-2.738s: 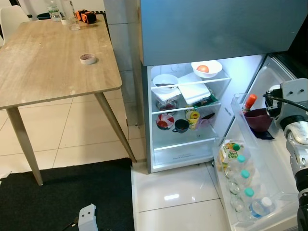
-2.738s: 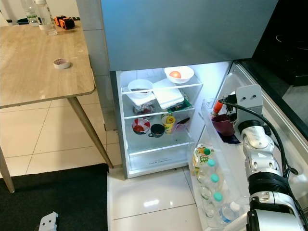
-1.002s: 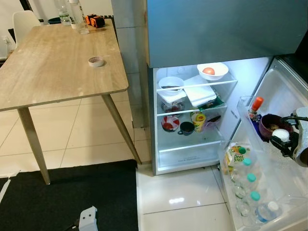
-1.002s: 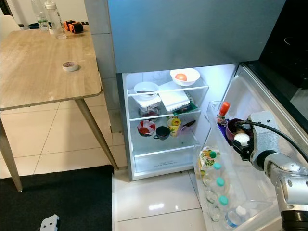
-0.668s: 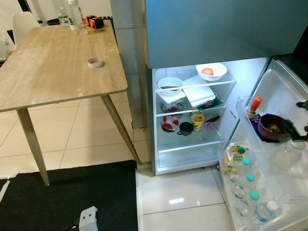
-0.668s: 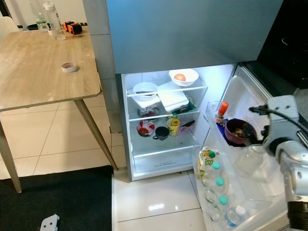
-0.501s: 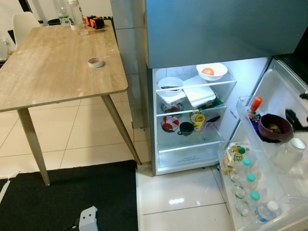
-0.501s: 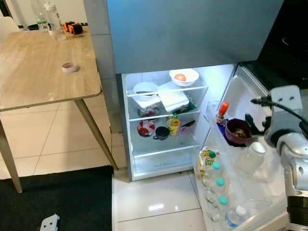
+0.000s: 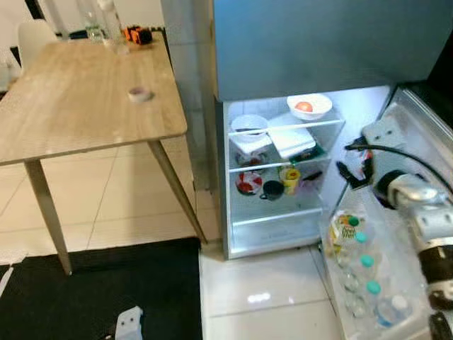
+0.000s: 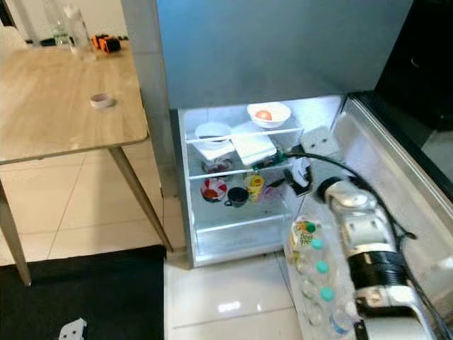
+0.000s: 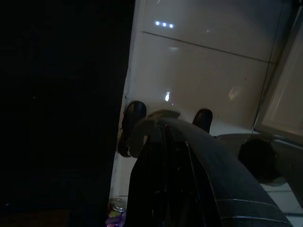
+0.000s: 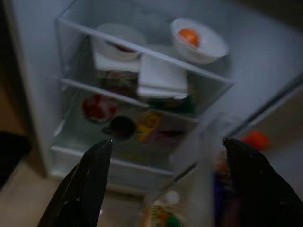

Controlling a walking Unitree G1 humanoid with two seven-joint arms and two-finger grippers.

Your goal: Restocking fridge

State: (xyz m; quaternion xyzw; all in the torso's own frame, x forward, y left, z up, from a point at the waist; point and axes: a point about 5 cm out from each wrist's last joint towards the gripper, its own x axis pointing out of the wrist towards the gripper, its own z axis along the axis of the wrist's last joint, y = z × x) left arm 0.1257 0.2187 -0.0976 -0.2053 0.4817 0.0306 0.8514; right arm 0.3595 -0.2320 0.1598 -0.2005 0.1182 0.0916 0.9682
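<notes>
Your open grey fridge (image 9: 283, 234) stood at the scene's centre, lit inside, its white door (image 9: 417, 142) swung out to 3 o'clock. On the top glass shelf you had one white bowl holding a single orange fruit (image 9: 308, 106), a second white bowl (image 9: 248, 125) at its 9 o'clock, and white flat containers (image 9: 293, 139) between them. Below stood one red-patterned cup (image 9: 246, 182), one dark mug (image 9: 269, 190) and one yellow can (image 9: 289, 176). The door's lower rack carried one juice carton (image 9: 340, 228) and four clear bottles with teal or white caps (image 9: 364, 276). Your right gripper (image 12: 163, 175) hung before the shelves, its two black fingers (image 12: 90, 184) spread wide and empty. Your left gripper (image 11: 165, 116) hung idle over pale tiles; I cannot tell its state. At 10 o'clock stood one wooden table (image 9: 71, 106) with one tape roll (image 9: 139, 93).
</notes>
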